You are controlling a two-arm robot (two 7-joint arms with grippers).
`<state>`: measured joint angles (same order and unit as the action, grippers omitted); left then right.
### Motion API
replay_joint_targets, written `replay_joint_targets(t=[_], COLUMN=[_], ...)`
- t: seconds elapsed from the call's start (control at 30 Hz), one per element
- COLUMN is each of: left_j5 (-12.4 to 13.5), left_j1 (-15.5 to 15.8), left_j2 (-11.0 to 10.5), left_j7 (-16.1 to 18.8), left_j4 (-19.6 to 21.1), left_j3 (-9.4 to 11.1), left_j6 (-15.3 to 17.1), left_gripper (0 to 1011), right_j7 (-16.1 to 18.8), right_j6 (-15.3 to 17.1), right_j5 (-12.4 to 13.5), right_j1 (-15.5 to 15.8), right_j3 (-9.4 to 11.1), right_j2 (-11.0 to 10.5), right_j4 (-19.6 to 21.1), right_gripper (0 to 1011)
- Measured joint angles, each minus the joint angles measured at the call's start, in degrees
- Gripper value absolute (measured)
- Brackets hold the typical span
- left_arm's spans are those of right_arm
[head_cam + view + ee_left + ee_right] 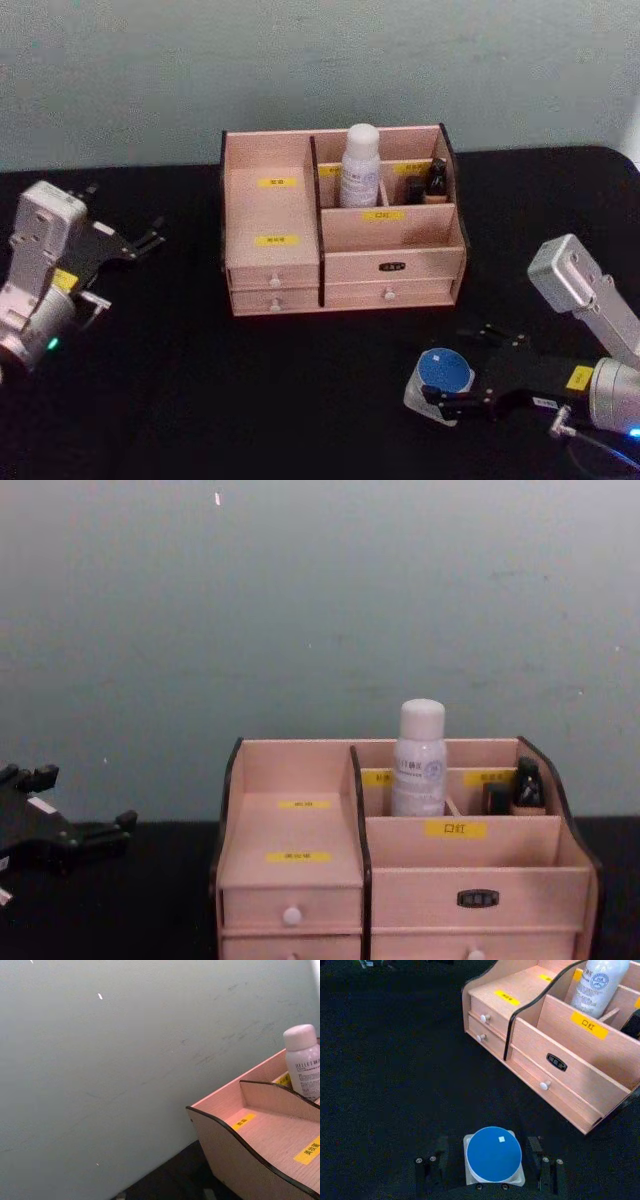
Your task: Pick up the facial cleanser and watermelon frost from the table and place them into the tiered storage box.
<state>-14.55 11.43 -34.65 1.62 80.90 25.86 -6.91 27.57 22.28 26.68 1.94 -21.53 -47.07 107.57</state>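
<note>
The tiered storage box [395,265] stands mid-table, also in the right wrist view [580,1055] and chest view [290,880]. A white bottle, the facial cleanser [359,165], stands upright in a rear compartment. The watermelon frost [443,372], a small white container with a round blue lid [493,1154], rests on the table in front of the box to the right. My right gripper [450,378] is open, its fingers [545,1172] on either side of the container with gaps. My left gripper [155,232] hovers open at the far left, away from the box.
The black tabletop [200,400] runs back to a pale grey-green wall [300,600]. A small dark bottle [437,180] stands in the box's rear right compartment. The box's left tiers [280,1135] hold nothing. Open table lies between the box and each arm.
</note>
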Motion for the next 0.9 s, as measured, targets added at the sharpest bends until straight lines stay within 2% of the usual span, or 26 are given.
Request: replay_joint_targets(t=[0.27, 0.9], left_j5=[0.0, 0.0], left_j1=[0.0, 0.0], left_j2=[0.0, 0.01], left_j7=[0.0, 0.0], left_j4=[0.0, 0.0], left_j3=[0.0, 0.0], left_j6=[0.0, 0.0], left_gripper=[1001, 1001], right_j7=[-0.82, -0.8], right_j6=[0.85, 2.46], right_j5=[-1.18, -1.75], right_j1=[-0.67, -1.48], right_j3=[-0.79, -1.79], right_j2=[0.21, 1.22], right_j4=[-0.75, -2.08], right_gripper=[1000, 1000])
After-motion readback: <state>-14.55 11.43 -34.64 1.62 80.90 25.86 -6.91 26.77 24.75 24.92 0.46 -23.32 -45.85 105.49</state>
